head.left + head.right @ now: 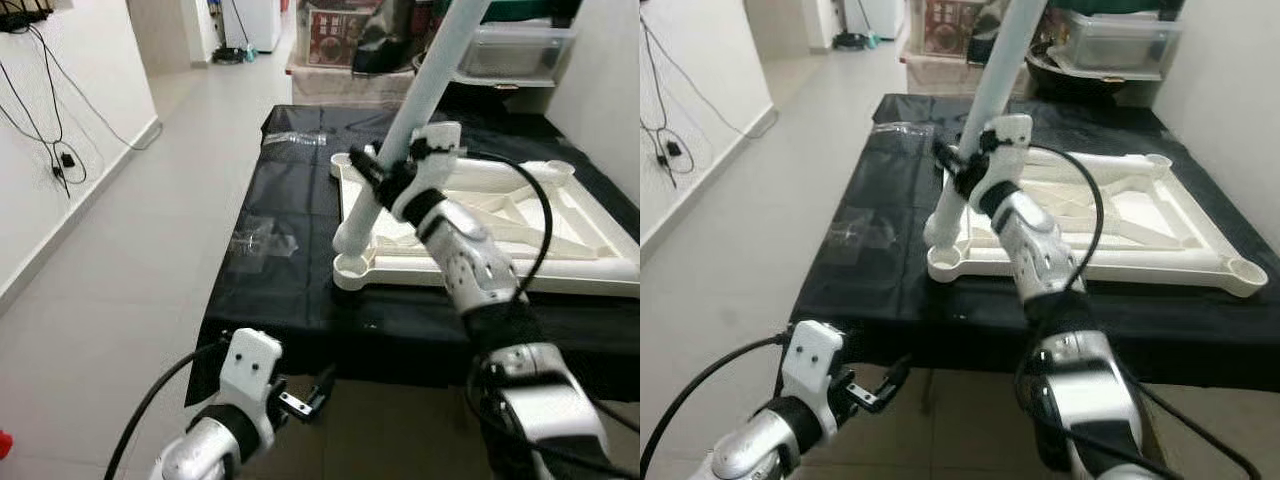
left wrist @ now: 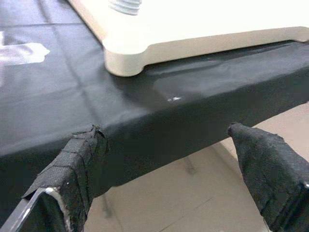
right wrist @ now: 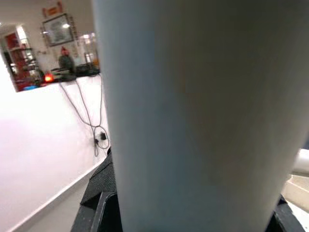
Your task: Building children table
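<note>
- The white tabletop (image 1: 560, 215) is seen lying upside down on the black-covered counter (image 1: 290, 280), ribs up, with a leg socket at each visible corner.
- One pale leg (image 1: 400, 130) is held tilted by the right jaws (image 1: 385, 178), which are clamped round it partway up; its lower end is seen just above, or touching, the near-left corner socket (image 1: 352, 266) below the jaws.
- By the look of it, the build is judged to be early: this leg is not yet seated upright, and the far-right socket (image 1: 558, 168) and near-right socket (image 1: 1244, 270) are seen empty.
- The right arm is stretched forward and up over the counter's near edge, wrist bent toward the leg; in the right wrist view the leg is pressed right against the jaws.
- The left jaws (image 2: 169, 169) are held wide apart and empty, low and just short of the counter's front edge, with the near-left socket beyond and above them.
- Strips of clear tape are noted on the cloth, well apart from both jaws.
</note>
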Controlling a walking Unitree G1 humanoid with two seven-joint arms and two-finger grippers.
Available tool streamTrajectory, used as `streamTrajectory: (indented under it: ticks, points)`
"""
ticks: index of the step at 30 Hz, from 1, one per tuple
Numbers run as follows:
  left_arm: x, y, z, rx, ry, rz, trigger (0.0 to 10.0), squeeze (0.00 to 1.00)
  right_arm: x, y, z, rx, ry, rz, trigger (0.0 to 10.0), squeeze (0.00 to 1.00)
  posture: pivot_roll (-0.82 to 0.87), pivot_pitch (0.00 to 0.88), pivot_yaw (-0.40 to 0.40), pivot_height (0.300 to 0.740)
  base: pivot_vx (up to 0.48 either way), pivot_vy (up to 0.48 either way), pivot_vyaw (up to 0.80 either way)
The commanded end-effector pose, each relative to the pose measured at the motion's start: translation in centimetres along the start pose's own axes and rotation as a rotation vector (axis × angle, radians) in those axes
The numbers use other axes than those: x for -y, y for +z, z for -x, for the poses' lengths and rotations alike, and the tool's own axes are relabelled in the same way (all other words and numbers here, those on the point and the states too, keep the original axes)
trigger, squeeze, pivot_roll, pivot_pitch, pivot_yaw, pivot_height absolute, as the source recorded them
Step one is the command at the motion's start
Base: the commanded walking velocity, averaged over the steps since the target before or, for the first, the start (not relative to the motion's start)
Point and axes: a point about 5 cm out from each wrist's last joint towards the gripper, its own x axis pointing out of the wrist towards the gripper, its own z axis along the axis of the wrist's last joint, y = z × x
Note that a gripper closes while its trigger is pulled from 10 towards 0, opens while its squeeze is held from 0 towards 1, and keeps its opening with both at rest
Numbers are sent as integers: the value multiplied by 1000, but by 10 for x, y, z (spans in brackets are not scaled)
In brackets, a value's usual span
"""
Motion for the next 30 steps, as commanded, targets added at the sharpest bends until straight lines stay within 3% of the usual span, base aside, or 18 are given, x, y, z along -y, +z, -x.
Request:
streamTrajectory:
  ticks: [1,14,19,23,30]
  points:
    - [3,-1,2,-17,6,-5,10000,0,-4,0,-2,2,70,-7,0,0,91,226,-55,740,0,0,0]
    - [10,3,10,-15,2,3,10000,0,5,5,-7,-49,254,17,0,0,86,268,-60,740,0,0,0]
    - [12,3,11,-22,7,5,10000,0,2,2,-5,-91,356,-7,0,0,90,275,-66,740,0,0,0]
    - [12,2,13,-29,8,4,10000,0,-3,-4,0,-146,504,-33,0,0,90,277,-67,740,0,0,0]
    - [12,1,14,-34,8,-1,10000,0,-5,-7,-1,-163,553,-7,0,0,89,277,-69,740,0,0,0]
